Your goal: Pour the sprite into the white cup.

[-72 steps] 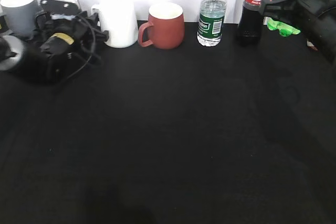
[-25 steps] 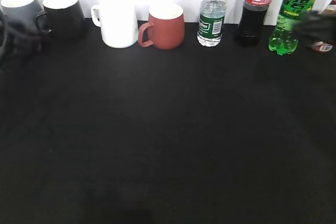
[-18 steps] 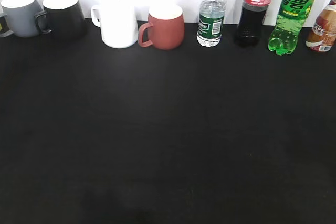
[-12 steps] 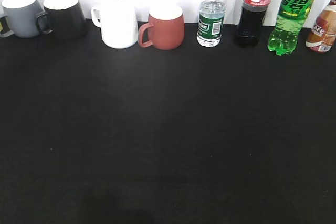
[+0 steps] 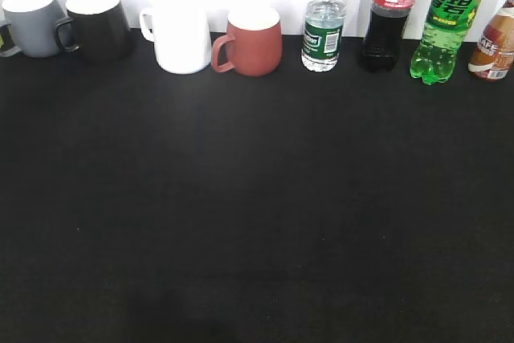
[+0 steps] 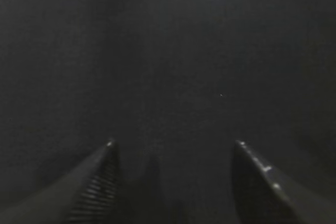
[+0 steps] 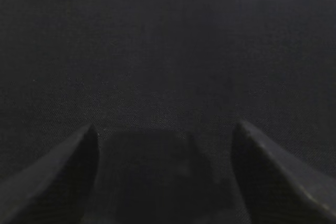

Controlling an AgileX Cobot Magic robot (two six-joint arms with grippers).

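Along the far edge of the black table [image 5: 257, 214], running left to right from ten o'clock toward two o'clock, stand a grey mug [image 5: 32, 23], a black mug [image 5: 98, 25], the white cup [image 5: 180, 35], a reddish-brown mug [image 5: 250, 39], a small water bottle [image 5: 324, 23], a dark cola bottle [image 5: 388, 12], the sprite [image 5: 448, 20] and, cut by the right frame edge, a brown drink bottle [image 5: 494, 44].

The white cup sits upright at about eleven o'clock, its handle at nine o'clock, just beside the reddish-brown mug. The sprite stands upright at about two o'clock, between the cola bottle and the brown bottle, well apart from the cup.

No arm shows in the exterior view. In the left wrist view the left gripper [image 6: 176, 182] has its fingers spread apart over bare black cloth, holding nothing. In the right wrist view the right gripper [image 7: 165, 177] likewise has its fingers spread wide and empty above the cloth.
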